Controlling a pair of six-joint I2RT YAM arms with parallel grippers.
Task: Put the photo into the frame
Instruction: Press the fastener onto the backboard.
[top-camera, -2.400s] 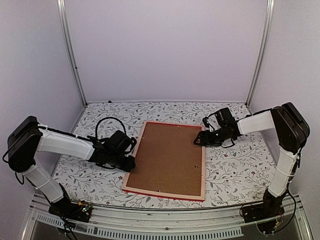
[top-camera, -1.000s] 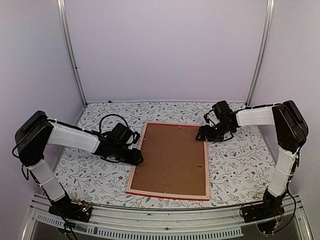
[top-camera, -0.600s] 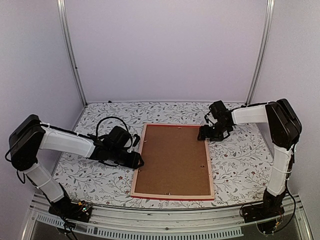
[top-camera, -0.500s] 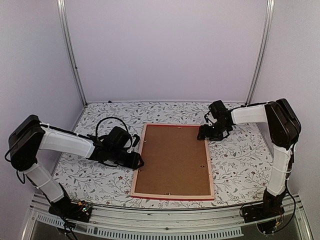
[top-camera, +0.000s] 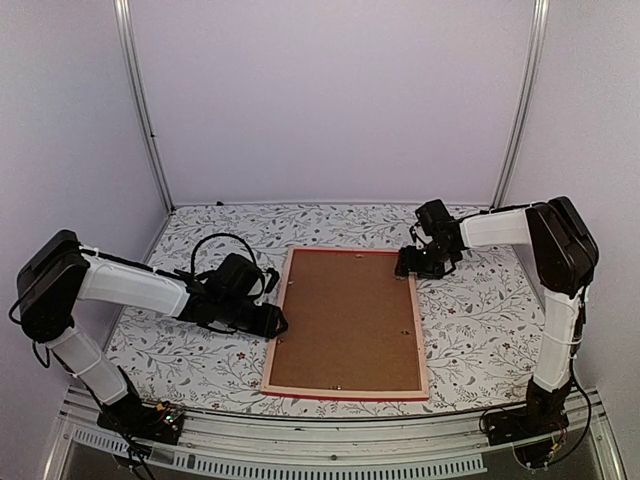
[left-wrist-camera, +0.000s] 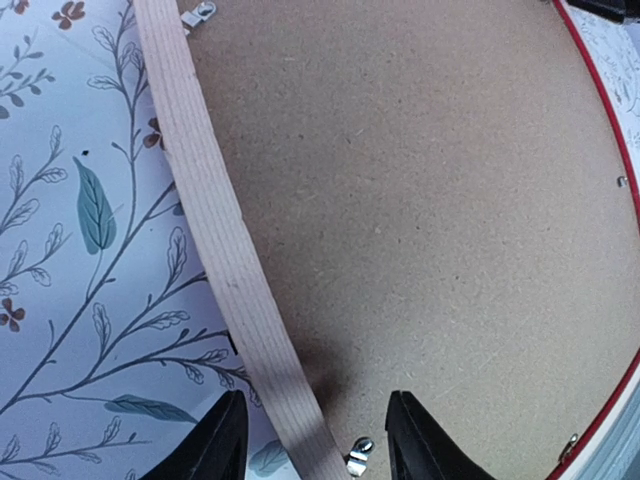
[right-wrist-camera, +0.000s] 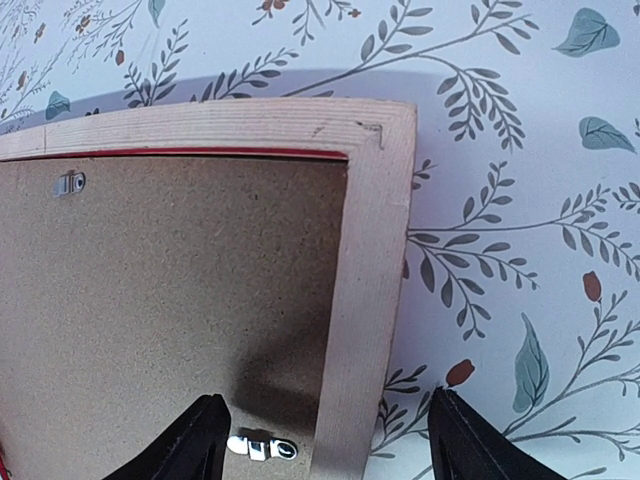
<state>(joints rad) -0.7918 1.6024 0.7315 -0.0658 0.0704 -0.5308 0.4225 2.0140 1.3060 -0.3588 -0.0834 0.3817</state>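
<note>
Two arms reach in low over the table (top-camera: 470, 330), one from each side, toward the frame (top-camera: 345, 394). It lies flat and face down in the middle of the flowered table top, its short sides parallel to the near and far edges. Its pale wood back is up, and only a thin red line shows along the rim. A plain brown backing board (top-camera: 347, 320) fills the opening.

On the left side, the left pincer (left-wrist-camera: 315, 400) sits at the frame's left rail, a little nearer the near end than the far one. Its jaws stand apart and straddle the rail. One finger is over the table cloth outside the frame and the other over the backing board, and nothing is pinched between them. A small metal clip (left-wrist-camera: 357, 460) sits on the board's edge just beside the inner finger.

On the right side, the right pincer (right-wrist-camera: 325, 400) hangs over the frame's far right corner, also spread wide. One finger is above the board and the other above the cloth, with the right rail passing between them. A second clip (right-wrist-camera: 262, 446) lies on the board close to the inner finger, and a third clip (right-wrist-camera: 68, 183) sits under the far rail. Whether either pincer's fingertips touch the wood cannot be told.
</note>
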